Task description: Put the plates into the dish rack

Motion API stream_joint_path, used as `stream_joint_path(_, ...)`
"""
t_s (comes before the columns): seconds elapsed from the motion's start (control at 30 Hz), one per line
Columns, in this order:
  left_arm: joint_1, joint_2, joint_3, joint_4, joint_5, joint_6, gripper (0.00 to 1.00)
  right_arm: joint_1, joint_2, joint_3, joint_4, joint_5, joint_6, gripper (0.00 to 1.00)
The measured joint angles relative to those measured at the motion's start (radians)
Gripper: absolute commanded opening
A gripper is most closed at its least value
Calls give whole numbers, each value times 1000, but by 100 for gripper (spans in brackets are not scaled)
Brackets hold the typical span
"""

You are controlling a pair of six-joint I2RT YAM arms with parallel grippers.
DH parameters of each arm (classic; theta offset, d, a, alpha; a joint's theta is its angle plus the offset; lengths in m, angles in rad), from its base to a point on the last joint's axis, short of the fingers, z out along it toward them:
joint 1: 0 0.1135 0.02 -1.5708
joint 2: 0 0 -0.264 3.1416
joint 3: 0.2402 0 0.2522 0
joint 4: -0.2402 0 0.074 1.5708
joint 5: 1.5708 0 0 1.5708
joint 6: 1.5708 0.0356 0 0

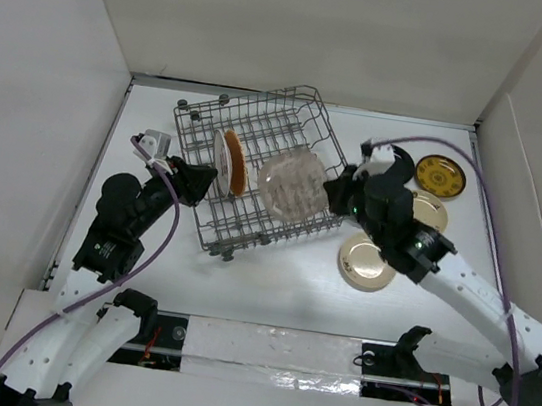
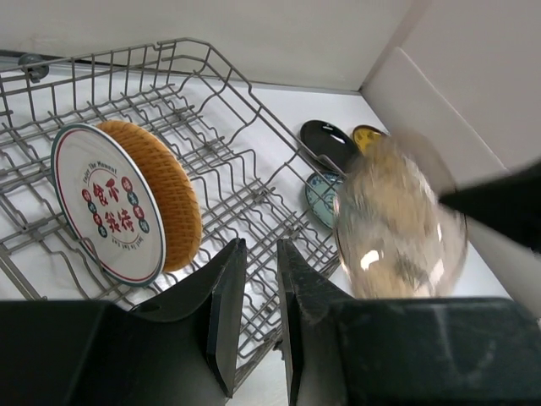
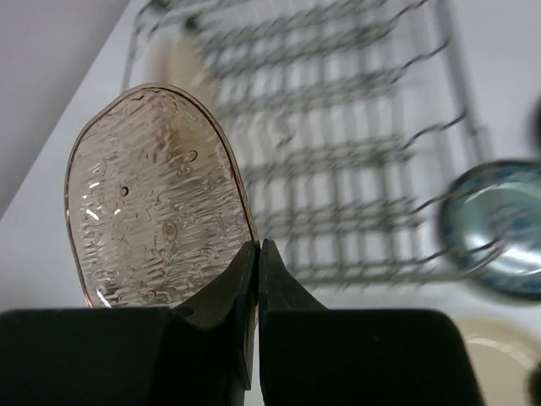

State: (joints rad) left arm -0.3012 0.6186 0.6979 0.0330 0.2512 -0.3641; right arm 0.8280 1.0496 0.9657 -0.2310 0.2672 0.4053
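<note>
The right gripper (image 3: 258, 254) is pinched tight on the rim of a bumpy pinkish plate (image 3: 156, 194), which is held in the air over the right side of the dish rack (image 1: 282, 124). In the left wrist view this plate is smeared. The left gripper (image 2: 262, 313) is at the rack's left edge, with a small gap between its fingers and nothing in it. An orange plate (image 2: 118, 203) stands in the rack. A teal plate (image 3: 499, 228) is blurry and partly cut off. The right arm hides part of a gold plate (image 1: 433, 212)
</note>
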Motion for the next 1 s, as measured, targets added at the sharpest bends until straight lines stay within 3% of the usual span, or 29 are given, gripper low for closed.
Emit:
stream_joint_path(0.2, -8, -44, 0, -1, 2, 2, 18, -103, 339, 298, 53, 369, -198, 0)
stream_joint_path(0.37, -43, -80, 0, -9, -10, 14, 19, -143, 591, 427, 113, 543, -417, 0)
stream_joint_path(0.77, -132, -78, 0, -16, -24, 20, 19, -171, 858, 590, 308, 721, -784, 0)
stream_joint_path(1.0, -137, -77, 0, -23, -38, 23, 19, -151, 950, 602, 382, 755, -888, 0)
